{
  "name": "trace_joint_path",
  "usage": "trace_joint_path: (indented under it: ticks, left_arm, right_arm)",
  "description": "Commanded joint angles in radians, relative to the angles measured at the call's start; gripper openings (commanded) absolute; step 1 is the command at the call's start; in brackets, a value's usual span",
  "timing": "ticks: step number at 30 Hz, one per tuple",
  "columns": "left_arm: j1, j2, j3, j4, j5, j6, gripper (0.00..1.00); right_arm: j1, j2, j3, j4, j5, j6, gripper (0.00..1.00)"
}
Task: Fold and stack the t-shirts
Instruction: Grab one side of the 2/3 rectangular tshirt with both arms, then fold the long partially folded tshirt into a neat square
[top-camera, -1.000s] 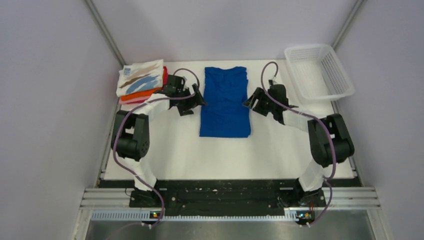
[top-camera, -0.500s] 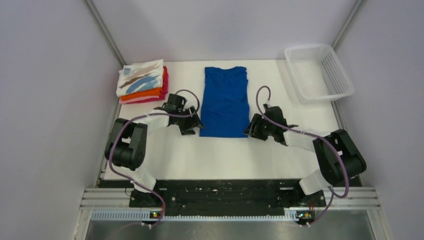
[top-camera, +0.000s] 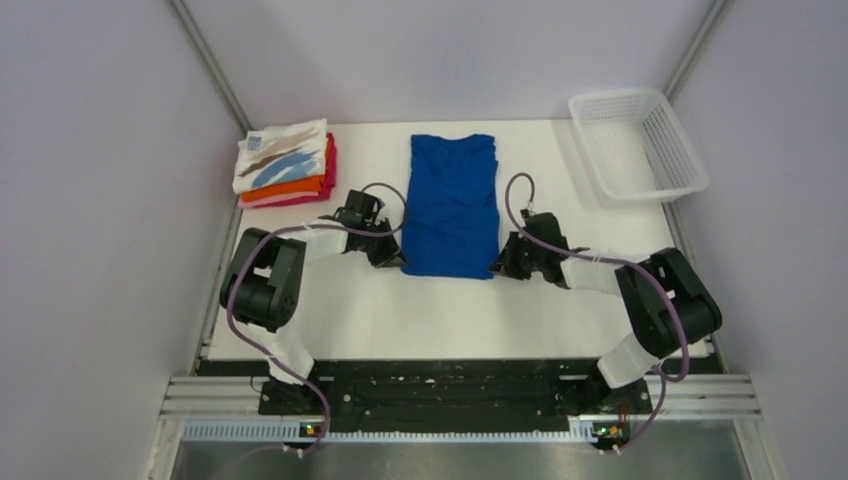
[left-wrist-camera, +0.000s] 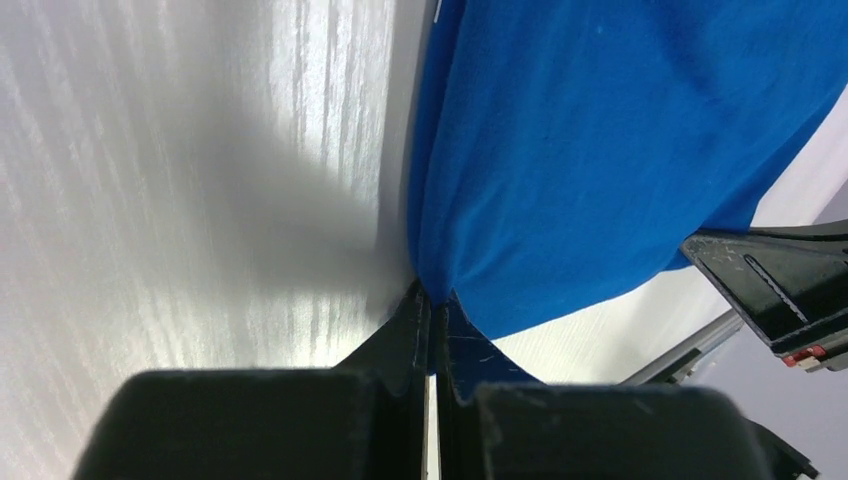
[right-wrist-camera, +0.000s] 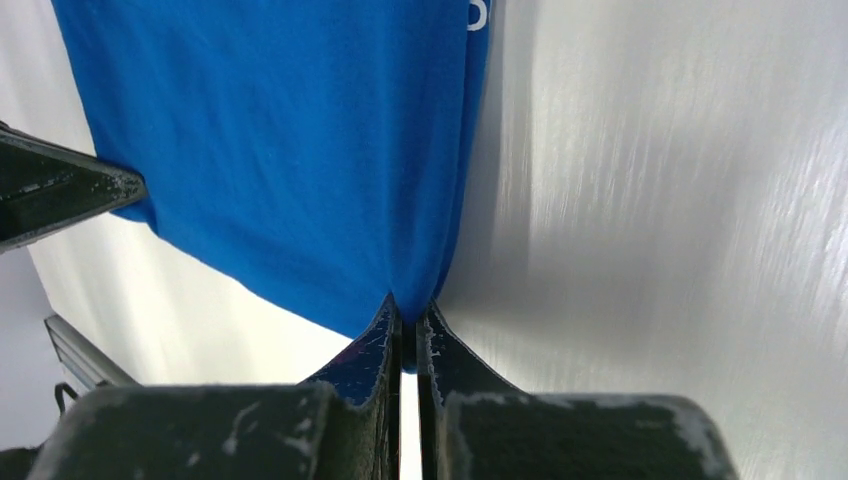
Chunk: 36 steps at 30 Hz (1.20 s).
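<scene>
White matte worktop (top-camera: 400, 310) enclosed by pale grey walls (top-camera: 100, 200) on three sides, with a black base plate (top-camera: 440, 385) and metal rail along its 6 o'clock edge. The royal-blue t-shirt (top-camera: 452, 205) lies flat at centre, folded into a long narrow rectangle, collar toward 12 o'clock and hem toward 6 o'clock, its surface lightly wrinkled. A scrap of white print (right-wrist-camera: 478, 12) shows at one folded edge. The left arm (top-camera: 262, 285) reaches in from 8 o'clock and the left jaws are pinched on the hem's 7 o'clock corner. The right arm (top-camera: 660, 290) reaches in from 4 o'clock and the right jaws are pinched on the 5 o'clock corner. In each wrist view the cloth (left-wrist-camera: 620, 150) rises slightly into the closed tips. At 10 o'clock, well apart from the blue tee, stands the folded stack (top-camera: 285, 170): white brush-stroke tee on top, orange and magenta beneath. At 2 o'clock sits a white mesh basket (top-camera: 672, 150), apart from everything. Purple cables (top-camera: 520, 190) loop over both wrists, just beside the tee's long edges
</scene>
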<state>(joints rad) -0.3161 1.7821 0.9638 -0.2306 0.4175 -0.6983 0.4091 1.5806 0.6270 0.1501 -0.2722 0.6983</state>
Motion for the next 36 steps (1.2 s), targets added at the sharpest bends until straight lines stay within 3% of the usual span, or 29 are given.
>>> trace_joint_path:
  ticks: [1, 5, 9, 14, 18, 22, 25, 31, 36]
  left_arm:
    - [-0.017, -0.126, -0.096, -0.044, -0.054, 0.039, 0.00]
    - [-0.063, -0.327, -0.279, -0.095, -0.041, 0.018, 0.00]
    - [-0.127, -0.632, -0.408, -0.234, -0.086, -0.032, 0.00]
    - [-0.164, -0.967, -0.423, -0.320, -0.031, -0.073, 0.00]
    - [-0.165, -1.066, -0.394, -0.245, -0.017, -0.106, 0.00]
    - [-0.160, -1.008, -0.296, -0.183, -0.120, -0.092, 0.00]
    - [-0.147, -0.881, -0.179, -0.172, -0.220, -0.065, 0.00]
    - [-0.106, -0.639, 0.032, -0.172, -0.357, 0.011, 0.00]
    - [-0.055, -0.451, 0.163, -0.167, -0.337, 0.062, 0.00]
  right_arm:
    - [0.040, -0.091, -0.043, -0.132, -0.034, -0.023, 0.00]
    - [0.100, -0.294, -0.133, -0.306, -0.062, 0.024, 0.00]
    - [0.197, -0.576, -0.192, -0.469, -0.104, 0.118, 0.00]
    - [0.205, -0.838, -0.176, -0.562, -0.137, 0.205, 0.00]
    - [0.203, -0.861, -0.077, -0.565, -0.128, 0.174, 0.00]
    - [0.169, -0.735, 0.081, -0.565, -0.081, 0.052, 0.00]
    - [0.093, -0.627, 0.200, -0.527, -0.095, -0.017, 0.00]
    - [-0.088, -0.414, 0.305, -0.392, -0.260, -0.104, 0.00]
    - [-0.170, -0.261, 0.378, -0.299, -0.355, -0.124, 0.00]
